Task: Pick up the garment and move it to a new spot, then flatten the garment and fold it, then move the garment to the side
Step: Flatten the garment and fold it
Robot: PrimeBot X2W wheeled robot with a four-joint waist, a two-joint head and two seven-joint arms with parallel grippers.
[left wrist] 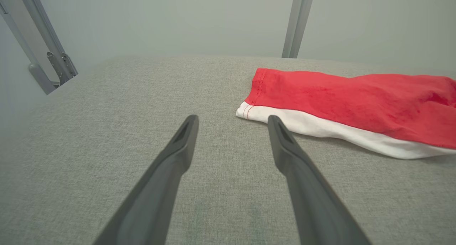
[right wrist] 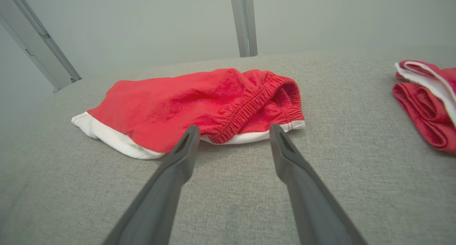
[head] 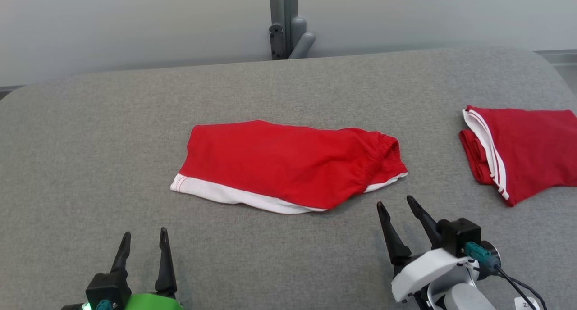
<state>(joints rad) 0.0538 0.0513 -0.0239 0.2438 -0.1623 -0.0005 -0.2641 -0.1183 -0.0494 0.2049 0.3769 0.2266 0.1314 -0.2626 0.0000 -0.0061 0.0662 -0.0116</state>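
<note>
The left pincer [head: 145, 231] stood spread, its two dark fingers apart with nothing between them, poised over bare grey table [head: 90, 134]. The right pincer [head: 396, 201] was likewise spread wide and empty, angled slightly toward the left pincer's side.

Ahead of both, between their lines of reach, the garment [head: 288, 163] rested flat on the table: red shorts with a white band along the edge nearer the pincers. Its gathered elastic waistband [right wrist: 249, 104] lay just beyond the right pincer's fingertips, near but not touching, with the waist opening turned toward that pincer. The opposite end, with its stitched white corner [left wrist: 245, 111], lay ahead of the left pincer and off to its right. In the head view that pincer sat clearly short of the cloth. The fabric showed a few soft wrinkles near the waistband and lay smoother toward the left pincer's end.

Well out to the right of the right pincer, apart from the garment, a second red garment [head: 527, 152] with white stripes lay folded on the same table. Far beyond both pincers, past the table's far edge, a grey metal post [head: 284, 21] rose against a pale wall.
</note>
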